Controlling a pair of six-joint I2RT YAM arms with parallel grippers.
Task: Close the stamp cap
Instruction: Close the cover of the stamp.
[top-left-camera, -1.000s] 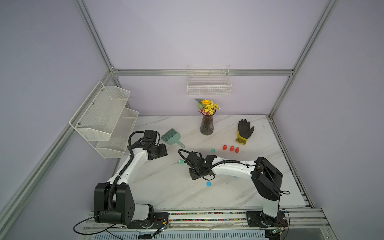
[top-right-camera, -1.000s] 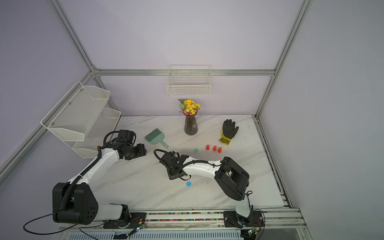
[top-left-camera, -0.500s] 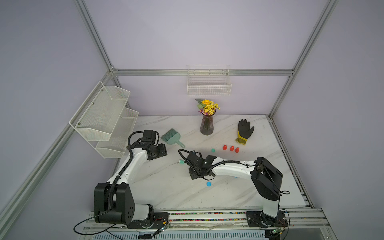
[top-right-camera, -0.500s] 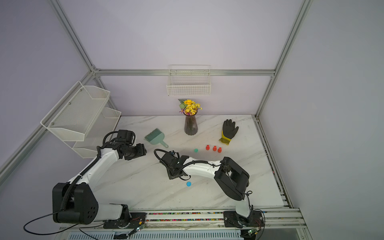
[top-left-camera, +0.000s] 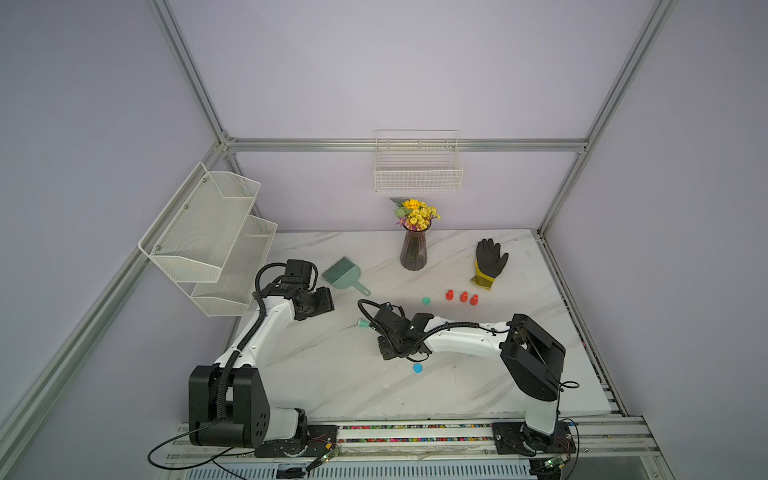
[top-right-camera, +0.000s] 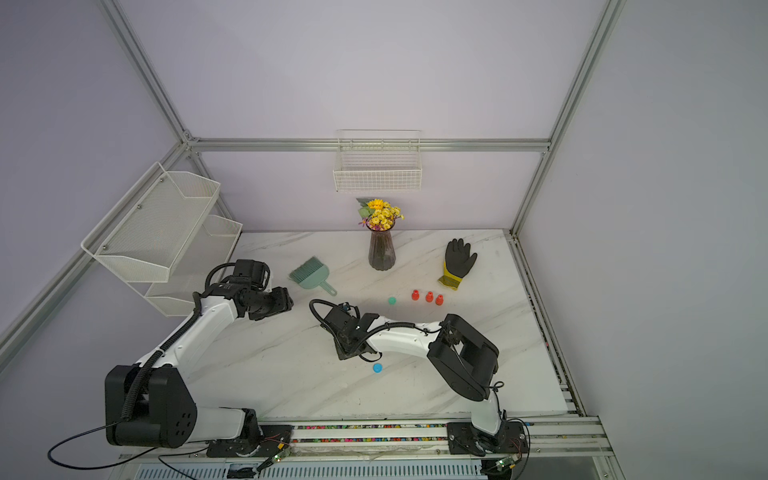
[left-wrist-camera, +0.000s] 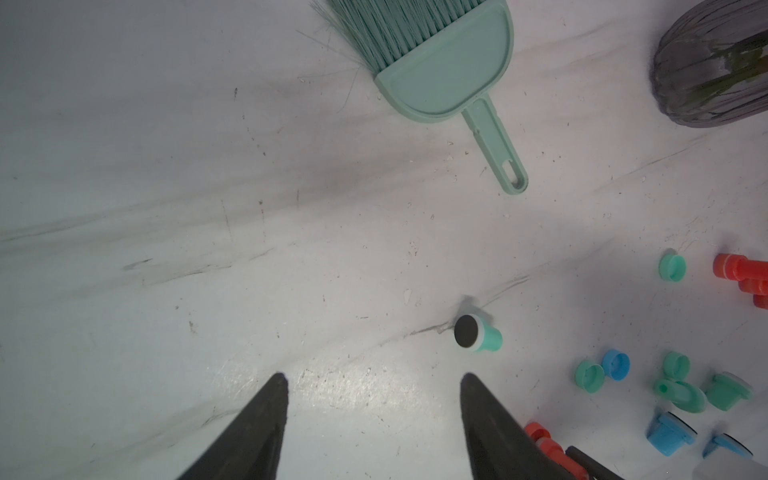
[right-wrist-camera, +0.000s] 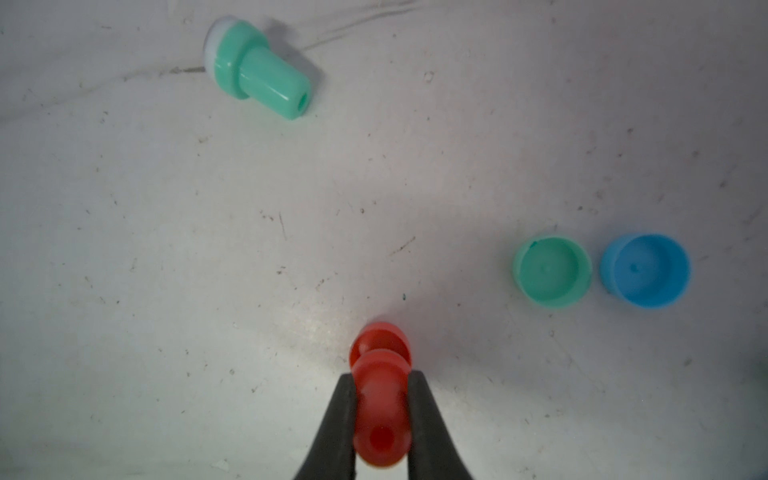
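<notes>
Glossy red stamp (right-wrist-camera: 380, 415), round-headed; pinched in right claw (right-wrist-camera: 382, 377).

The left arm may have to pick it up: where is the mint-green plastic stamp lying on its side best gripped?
Likely the narrow handle of the mint-green stamp, from above with jaws straddling it: it lies on its side, and the wider collar keeps them off the bare black pad.

Bare table (top-left-camera: 316, 365) lies open around the green stamp (top-left-camera: 363, 323) on the left arm's side, and the brush (top-left-camera: 343, 275) behind it is well apart. On its other side, the right gripper (right-wrist-camera: 380, 378), clamped on a red stamp (right-wrist-camera: 380, 419), and the low right arm (top-left-camera: 465, 338) block the way. A green cap (right-wrist-camera: 552, 272) and a blue cap (right-wrist-camera: 645, 270) lie there, just beside each other.
</notes>
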